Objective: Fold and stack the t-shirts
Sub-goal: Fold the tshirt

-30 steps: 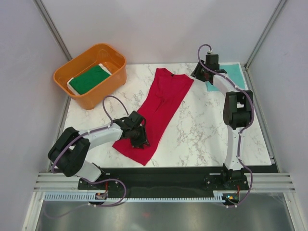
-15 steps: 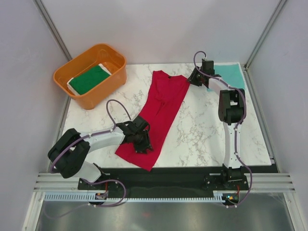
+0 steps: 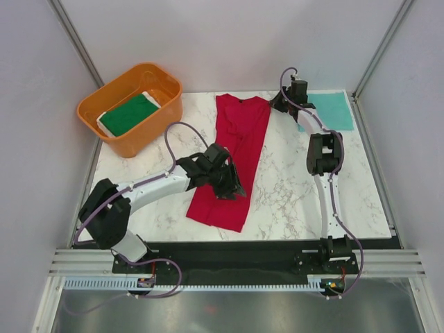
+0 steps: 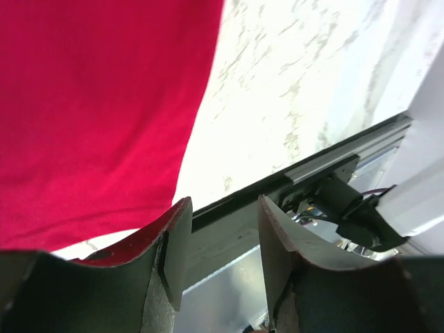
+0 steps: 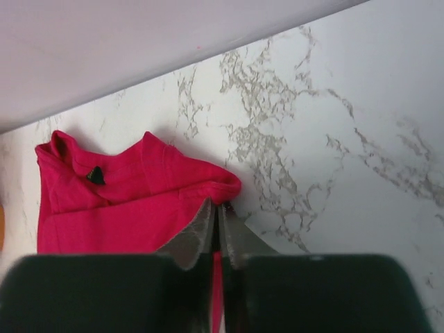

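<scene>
The bright red t-shirt (image 3: 236,149) lies folded into a long strip down the middle of the marble table (image 3: 291,187), collar at the far end. My right gripper (image 3: 276,105) is shut on its far right shoulder edge, seen pinched between the fingers in the right wrist view (image 5: 218,208). My left gripper (image 3: 234,190) hovers at the strip's right edge near its lower end. Its jaws are open with nothing between them (image 4: 220,208), and the red cloth (image 4: 90,104) lies to their left. The teal t-shirt (image 3: 329,111) lies flat at the back right. The dark green t-shirt (image 3: 128,114) sits in the tub.
The orange plastic tub (image 3: 159,76) stands at the back left corner. The table's black front rail (image 3: 229,246) runs just beyond the shirt's lower hem. Grey walls close in the back and sides.
The left gripper has moved right and farther out, and the shirt's lower end swung right with it. The right gripper shifted left with the shoulder. The strip now lies nearly straight.
</scene>
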`<state>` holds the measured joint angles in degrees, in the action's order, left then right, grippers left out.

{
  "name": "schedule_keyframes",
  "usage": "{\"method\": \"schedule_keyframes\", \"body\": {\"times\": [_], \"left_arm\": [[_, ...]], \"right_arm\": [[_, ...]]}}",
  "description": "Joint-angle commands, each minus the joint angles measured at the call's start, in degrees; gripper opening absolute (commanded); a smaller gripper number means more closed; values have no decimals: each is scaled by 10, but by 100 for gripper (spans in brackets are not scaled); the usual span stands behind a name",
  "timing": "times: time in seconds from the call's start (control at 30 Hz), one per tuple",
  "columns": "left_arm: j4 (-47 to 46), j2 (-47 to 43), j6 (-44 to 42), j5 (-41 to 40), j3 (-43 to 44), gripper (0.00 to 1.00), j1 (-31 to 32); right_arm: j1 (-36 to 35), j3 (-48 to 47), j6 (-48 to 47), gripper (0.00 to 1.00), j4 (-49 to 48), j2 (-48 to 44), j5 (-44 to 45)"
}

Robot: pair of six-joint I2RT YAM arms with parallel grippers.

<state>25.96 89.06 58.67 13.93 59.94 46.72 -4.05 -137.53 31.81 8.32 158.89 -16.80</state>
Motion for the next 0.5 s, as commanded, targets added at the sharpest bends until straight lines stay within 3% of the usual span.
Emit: {"method": "schedule_keyframes", "body": {"times": [0.0,0.07,0.17,0.3,0.47], "left_arm": [[14,11,-86,49,4,51,-45],[16,-3,-116,48,-14,51,-73],[24,-23,-167,34,-50,51,-137],[33,-44,-204,1,-87,51,-196],[38,-62,-218,-52,-116,52,-197]], "right_arm": [[3,-42,-1,21,-4,28,-5],[4,-26,-10,35,0,1,-6],[4,40,-17,46,33,-75,11],[5,175,5,53,95,-200,22],[-31,368,25,55,190,-395,69]]}}
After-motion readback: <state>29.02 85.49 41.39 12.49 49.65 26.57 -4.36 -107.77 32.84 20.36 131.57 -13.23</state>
